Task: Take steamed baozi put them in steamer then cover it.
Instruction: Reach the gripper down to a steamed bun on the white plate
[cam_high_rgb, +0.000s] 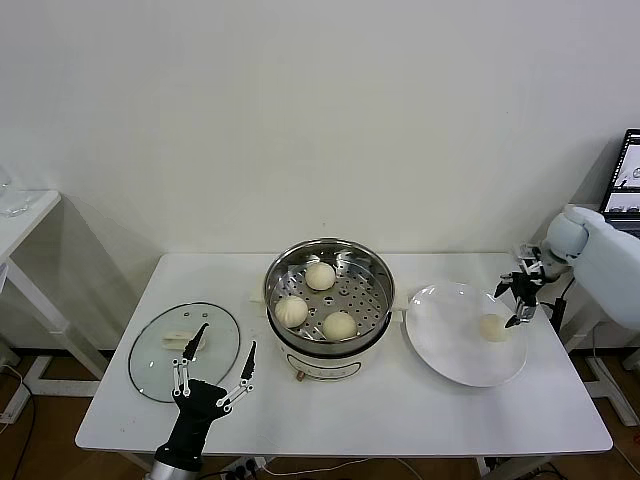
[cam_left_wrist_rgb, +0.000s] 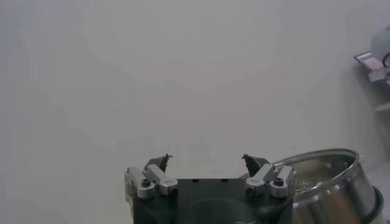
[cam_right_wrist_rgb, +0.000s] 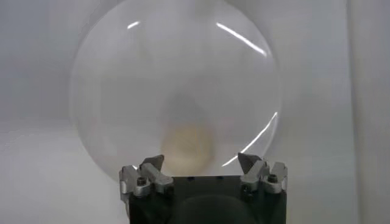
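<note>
Right tool (cam_high_rgb: 520, 299) held wide open just above the last steamed baozi (cam_high_rgb: 493, 327) on the white plate (cam_high_rgb: 445, 345); nothing gripped. Three baozi seen in the steamer (cam_high_rgb: 372, 262). Left tool (cam_high_rgb: 220, 355) spread wide, beside the glass lid (cam_high_rgb: 150, 365) on the worktop (cam_high_rgb: 400, 410)

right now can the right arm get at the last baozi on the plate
Probably yes. The right gripper hangs open just above the last baozi, which lies alone on the white plate with nothing over or beside it. The left gripper waits open near the glass lid, well clear.
</note>
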